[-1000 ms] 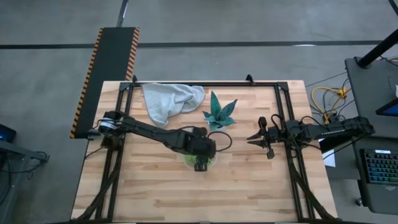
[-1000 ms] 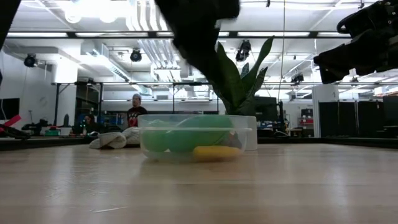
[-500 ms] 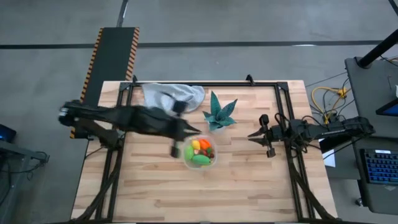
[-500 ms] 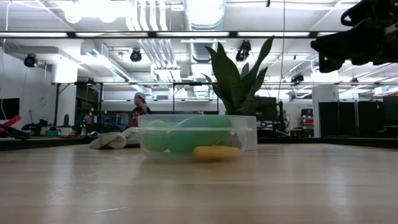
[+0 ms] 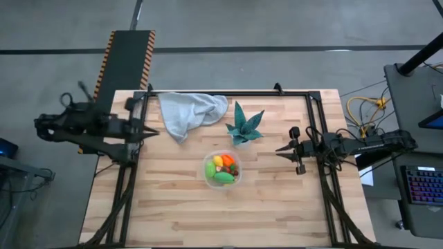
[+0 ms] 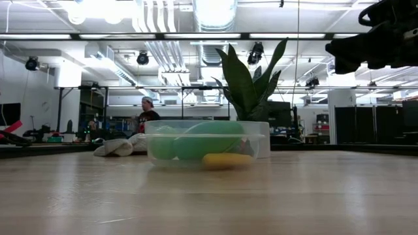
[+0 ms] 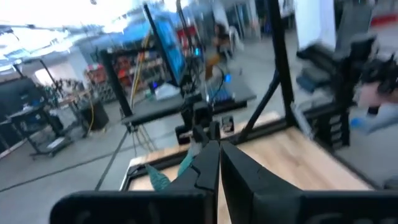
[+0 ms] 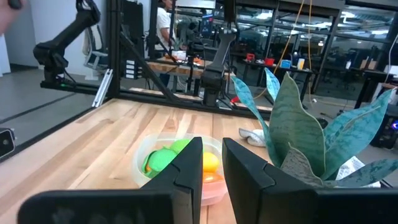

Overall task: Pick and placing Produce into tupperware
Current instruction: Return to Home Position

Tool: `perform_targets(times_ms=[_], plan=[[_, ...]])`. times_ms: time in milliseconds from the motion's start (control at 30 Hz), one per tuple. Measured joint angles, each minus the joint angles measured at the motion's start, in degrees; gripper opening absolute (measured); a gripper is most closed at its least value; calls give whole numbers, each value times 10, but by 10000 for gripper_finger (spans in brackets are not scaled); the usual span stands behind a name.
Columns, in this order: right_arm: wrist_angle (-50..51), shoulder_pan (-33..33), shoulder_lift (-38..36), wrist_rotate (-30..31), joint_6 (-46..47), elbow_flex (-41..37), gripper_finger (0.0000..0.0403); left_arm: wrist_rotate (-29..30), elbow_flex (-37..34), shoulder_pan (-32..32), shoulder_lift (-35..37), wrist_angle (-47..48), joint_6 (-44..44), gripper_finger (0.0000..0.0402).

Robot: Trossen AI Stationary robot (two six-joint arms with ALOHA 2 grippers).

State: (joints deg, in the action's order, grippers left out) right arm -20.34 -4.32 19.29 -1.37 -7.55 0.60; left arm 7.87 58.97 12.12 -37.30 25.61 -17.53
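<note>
Right arm is waiting at its edge of the bench (image 5: 277, 207); left arm is still pulling back to the opposite edge. Left jaws are closing on nothing, clenched together; right jaws are standing slightly released, empty. Tupperware (image 5: 222, 170) is sitting between both jaws, nearer the right jaws, holding the produce (image 5: 223, 177): green, yellow and orange pieces. Plant (image 5: 243, 124) is standing just beside it.

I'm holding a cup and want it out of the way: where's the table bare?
Bare: the strip of table beyond the tub, away from the plant, and the wood beside the tub toward the left edge. Crowded: cloth, plant, tub together.
</note>
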Motion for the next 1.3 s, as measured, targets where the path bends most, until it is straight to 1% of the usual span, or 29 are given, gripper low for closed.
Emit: perform_targets(times_ms=[167, 233, 367, 467, 533, 600, 733, 833, 900, 967, 1067, 1300], plan=[[0, 0, 0, 1, -3, 0, 54, -4, -141, 0, 90, -86, 32, 0], [-2, 0, 0, 1, -9, 0, 54, -5, -197, 0, 109, -159, 25, 0], [-14, 0, -1, 1, -11, 0, 54, -3, -302, -1, 136, -266, 7, 0], [-13, 0, -1, 1, -6, 0, 54, 26, -358, -13, 143, -318, -4, 0], [-14, 0, 0, 1, -6, 0, 54, 31, -367, -28, 155, -319, -4, 0], [-13, 0, 0, 1, -5, 0, 54, 30, -364, -43, 173, -297, 2, 0], [-12, 0, 0, 1, -4, 0, 54, 29, -334, -58, 234, -202, 20, 0], [-11, 0, 0, 1, -4, 0, 54, 28, -336, -57, 286, -160, 36, 0], [-10, 0, 0, 1, -4, 0, 54, 31, -350, -57, 314, -175, 38, 0], [-10, 0, 0, 1, -5, 0, 54, 29, -379, -57, 335, -152, 44, 0], [-9, 0, 0, 1, -5, 0, 54, 27, -410, -57, 360, -169, 62, 0], [-9, 0, 1, 5, -6, 0, 54, 26, -475, -58, 347, -211, 99, 0]])
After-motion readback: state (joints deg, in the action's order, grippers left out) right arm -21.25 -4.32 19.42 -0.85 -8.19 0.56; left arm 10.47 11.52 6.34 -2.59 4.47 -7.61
